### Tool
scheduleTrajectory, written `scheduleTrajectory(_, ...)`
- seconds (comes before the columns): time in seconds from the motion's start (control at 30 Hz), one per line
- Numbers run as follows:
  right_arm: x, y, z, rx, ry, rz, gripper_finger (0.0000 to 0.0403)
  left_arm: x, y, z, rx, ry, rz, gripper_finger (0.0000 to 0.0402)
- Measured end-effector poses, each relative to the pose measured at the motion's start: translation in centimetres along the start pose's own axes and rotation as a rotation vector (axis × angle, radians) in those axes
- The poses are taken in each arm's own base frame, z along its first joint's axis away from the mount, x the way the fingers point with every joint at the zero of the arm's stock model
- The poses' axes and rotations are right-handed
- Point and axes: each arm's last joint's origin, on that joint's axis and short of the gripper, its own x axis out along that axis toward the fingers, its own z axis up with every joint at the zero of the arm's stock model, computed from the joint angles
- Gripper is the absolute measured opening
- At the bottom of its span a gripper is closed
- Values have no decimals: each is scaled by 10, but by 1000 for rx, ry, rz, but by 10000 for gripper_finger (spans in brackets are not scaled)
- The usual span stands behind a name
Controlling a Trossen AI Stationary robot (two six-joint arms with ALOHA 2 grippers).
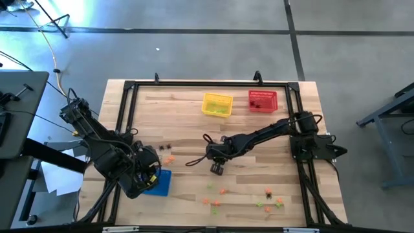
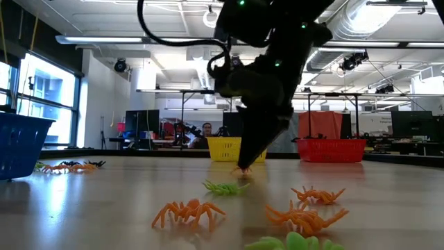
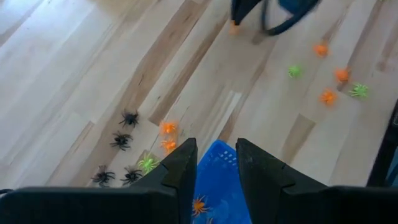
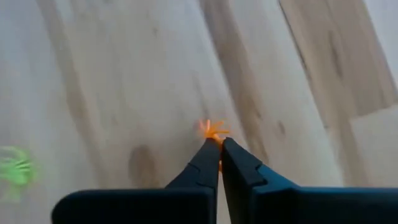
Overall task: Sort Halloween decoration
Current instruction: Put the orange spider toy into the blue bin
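Note:
Tiny spider trinkets lie scattered on the wooden table: orange ones [image 2: 187, 210] and green ones [image 2: 225, 187] near the front edge, and black ones [image 3: 120, 141] beside the blue basket [image 3: 217, 180]. My right gripper [image 4: 219, 146] is at the table's middle [image 1: 217, 168], pointing down and shut on an orange spider. My left gripper [image 3: 216, 155] stands open over the blue basket's rim at the left front [image 1: 147, 176]. At least two orange spiders lie inside that basket. My right gripper pinches an orange spider [image 4: 212, 132] at the very ends of its two fingers, coming from above and pointing down. The spider's legs stick out beyond the fingertips [image 4: 208, 152]. It sits at or just above the table top [image 2: 243, 170]; which of the two, I cannot tell.
A yellow basket [image 1: 217, 105] and a red basket [image 1: 262, 100] stand near the far edge. A black frame [image 1: 126, 97] runs along the table's sides. More orange and green spiders [image 1: 268, 197] lie toward the near right. Bare wood lies between the baskets and the right gripper.

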Motion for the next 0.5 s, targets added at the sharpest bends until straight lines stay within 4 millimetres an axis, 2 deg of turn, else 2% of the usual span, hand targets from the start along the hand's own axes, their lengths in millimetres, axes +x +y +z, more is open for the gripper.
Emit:
scheduleTrajectory(0.17, -26, 17, 17, 1, -201, 115, 0, -5, 16, -1, 9, 27, 91, 99)
scheduleTrajectory(0.3, -34, 36, 32, -7, -397, 281, 0, -11, 33, -2, -13, 37, 195, 99)
scheduleTrajectory(0.4, -43, 48, 45, -12, -564, 394, 0, -14, 37, 0, -27, 11, 164, 99)
scheduleTrajectory(0.5, -43, 52, 53, -4, -691, 443, 0, -19, 44, 2, -30, -27, 158, 99)
